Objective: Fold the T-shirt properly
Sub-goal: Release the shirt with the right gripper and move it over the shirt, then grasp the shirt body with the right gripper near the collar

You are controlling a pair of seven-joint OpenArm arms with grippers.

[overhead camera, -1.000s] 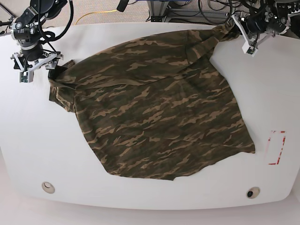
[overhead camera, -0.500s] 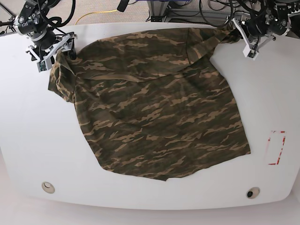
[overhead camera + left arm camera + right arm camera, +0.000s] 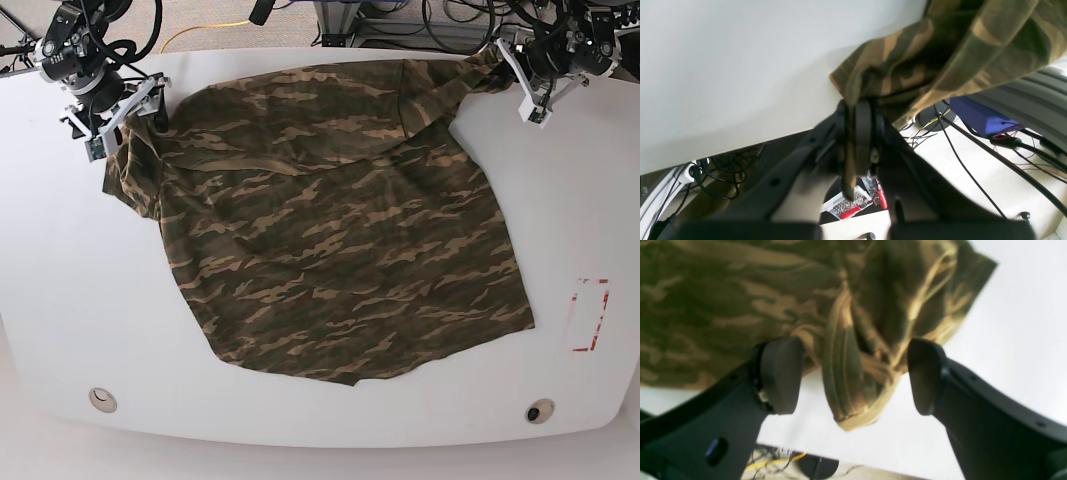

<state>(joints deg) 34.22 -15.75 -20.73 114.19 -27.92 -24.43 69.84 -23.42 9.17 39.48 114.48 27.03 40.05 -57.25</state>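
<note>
Camo T-shirt clenched in L jaws; R jaws spread round bunched cloth, ungripped. Lifting w/ L only prob. skews fold.

No words, labels, brands or numbers can be read; the one sign-like marking is a broken red outline on the white table, to the right of the T-shirt in the base view

White tabletop, black cables, pale floor
</note>
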